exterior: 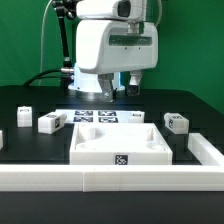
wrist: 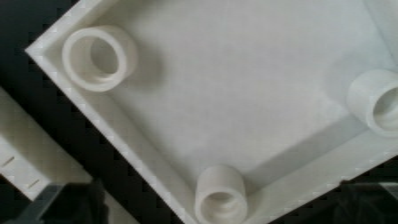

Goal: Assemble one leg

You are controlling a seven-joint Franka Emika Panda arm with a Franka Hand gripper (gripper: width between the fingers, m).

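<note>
The legs are small white oblong blocks with black-and-white tags. Two legs (exterior: 50,122) (exterior: 24,115) lie on the black table at the exterior view's left, and one leg (exterior: 176,122) lies at its right. My gripper (exterior: 119,90) hangs above the large white square tray-like piece (exterior: 120,146). Its two dark fingers stand apart with nothing between them. In the wrist view the finger tips show dark along the bottom edge. That view looks down on the tray-like piece (wrist: 231,110) and its round corner sockets (wrist: 98,60) (wrist: 222,195).
A low white wall (exterior: 110,179) runs along the front of the table and up the exterior view's right side (exterior: 207,151). A further white piece (exterior: 2,140) is cut off at the exterior view's left edge.
</note>
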